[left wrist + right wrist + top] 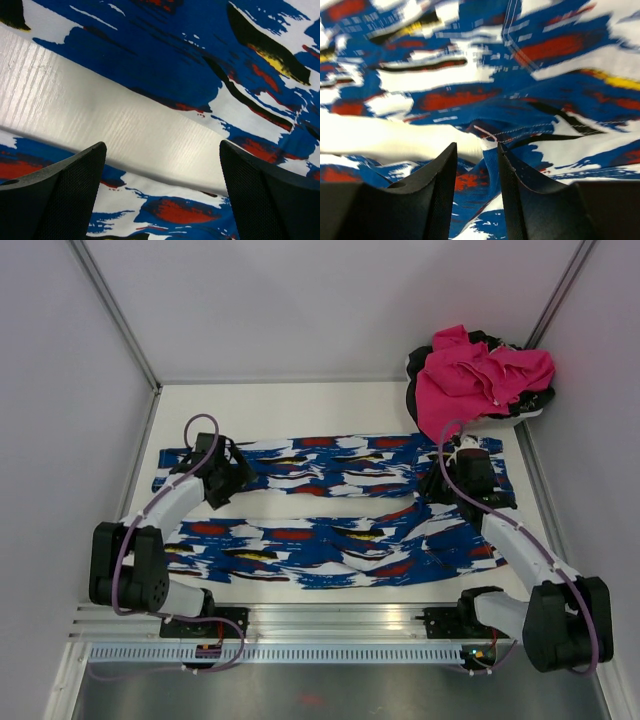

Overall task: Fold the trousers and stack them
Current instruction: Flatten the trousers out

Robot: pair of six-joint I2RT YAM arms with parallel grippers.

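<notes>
I note the trousers [330,550] spread flat mid-frame on the counter [300,405], legs pointing left, left claw [162,147] wide open above the bare strip between legs, right claw [476,150] part open above a raised fold of fabric

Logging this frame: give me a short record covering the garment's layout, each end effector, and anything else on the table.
garment: royal blue soft fabric trousers with white, red, black and yellow blotches, spread flat, legs apart, running left to right
left end effector: open, over the bare white table between the two legs
right end effector: jaws part open above a raised fold of the trousers; holding nothing
other: crumpled pink garment on a dark item, far right corner
fold progress: not yet folded
</notes>
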